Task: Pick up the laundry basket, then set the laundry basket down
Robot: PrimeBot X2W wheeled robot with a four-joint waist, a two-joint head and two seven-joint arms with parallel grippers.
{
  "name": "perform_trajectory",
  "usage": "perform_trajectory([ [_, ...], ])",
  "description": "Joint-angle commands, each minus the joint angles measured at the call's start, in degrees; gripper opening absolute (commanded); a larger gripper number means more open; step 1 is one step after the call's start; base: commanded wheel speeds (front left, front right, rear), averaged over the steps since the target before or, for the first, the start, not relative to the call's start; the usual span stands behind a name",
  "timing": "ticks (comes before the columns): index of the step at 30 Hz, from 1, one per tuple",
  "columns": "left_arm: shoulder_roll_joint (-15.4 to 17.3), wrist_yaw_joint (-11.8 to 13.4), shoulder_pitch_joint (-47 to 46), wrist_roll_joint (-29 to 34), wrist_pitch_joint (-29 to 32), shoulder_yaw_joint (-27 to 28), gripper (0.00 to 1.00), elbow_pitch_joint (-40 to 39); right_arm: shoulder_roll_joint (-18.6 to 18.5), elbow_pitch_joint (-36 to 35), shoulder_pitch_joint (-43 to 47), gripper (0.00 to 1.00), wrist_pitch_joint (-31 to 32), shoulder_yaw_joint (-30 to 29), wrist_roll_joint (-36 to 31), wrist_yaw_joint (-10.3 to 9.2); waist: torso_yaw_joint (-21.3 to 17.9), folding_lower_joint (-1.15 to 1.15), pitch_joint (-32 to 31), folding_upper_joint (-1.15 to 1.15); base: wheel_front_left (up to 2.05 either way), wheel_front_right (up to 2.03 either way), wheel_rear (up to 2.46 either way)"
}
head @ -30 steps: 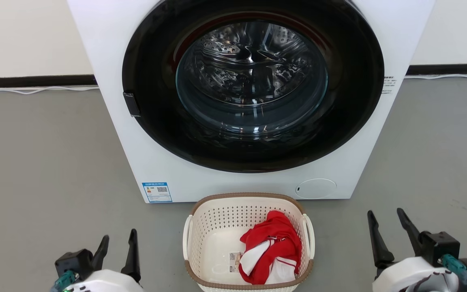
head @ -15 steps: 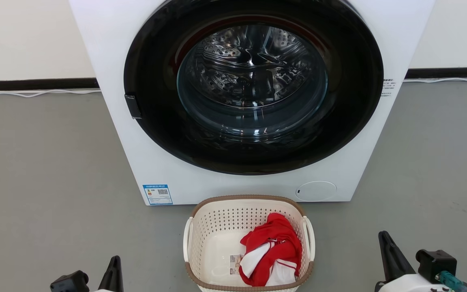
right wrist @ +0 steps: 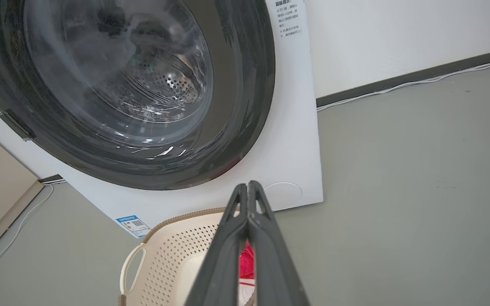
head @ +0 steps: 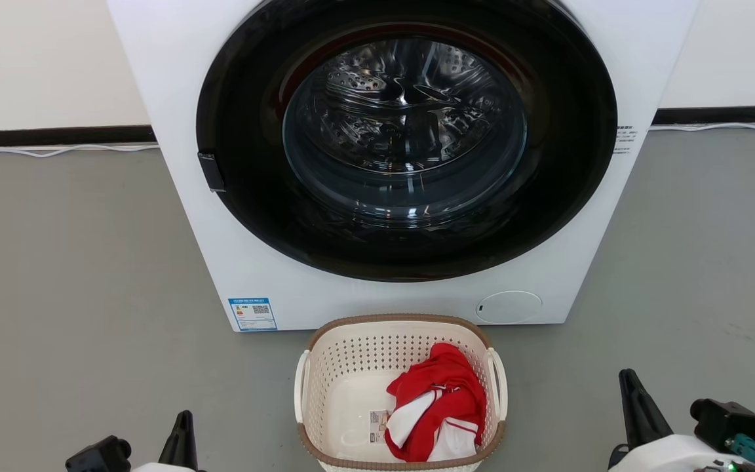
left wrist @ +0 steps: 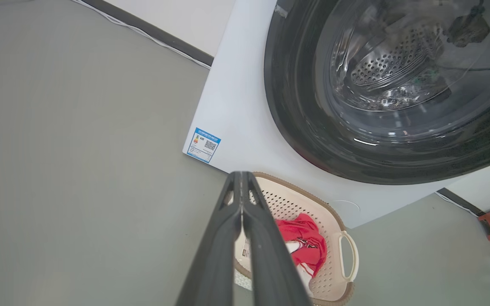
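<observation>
The laundry basket (head: 351,357) sits on the grey floor (head: 76,262), just in front of the washing machine (head: 351,301), with a red-and-white garment (head: 440,393) inside. Either side of it hang the left claw (head: 184,432) and right claw (head: 630,390), each pinched together and empty.

Count: 1 laundry basket (head: 394,319) with 2 white handles (head: 299,387) and 1 small label (head: 377,425) inside. 1 red-and-white cloth bundle (head: 440,400), can't tell if it's a single piece. 1 washing machine (head: 174,78): 1 round door (head: 567,164), 1 blue sticker (head: 252,313), 1 round flap (head: 508,306). 2 claws: left claw (left wrist: 241,174), right claw (right wrist: 248,183).
</observation>
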Motion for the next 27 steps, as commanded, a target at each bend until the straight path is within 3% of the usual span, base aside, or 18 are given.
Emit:
perform_trajectory([
  [1, 0.5, -0.4, -2.2, -1.4, 0.3, 0.7, 0.00, -1.9, -0.4, -1.9, -1.9, 0.00, 0.3, -0.3, 1.8, 0.04, 0.0, -0.01, 0.0, 0.00, 0.00, 0.00, 0.00],
  [27, 0.1, -1.9, -3.1, -15.8, 4.7, 2.2, 0.00, -4.6, 0.0, -4.8, -2.3, 0.00, 4.5, -0.9, 20.0, 0.10, -0.6, -0.01, 0.2, 0.00, 0.00, 0.00, 0.00],
])
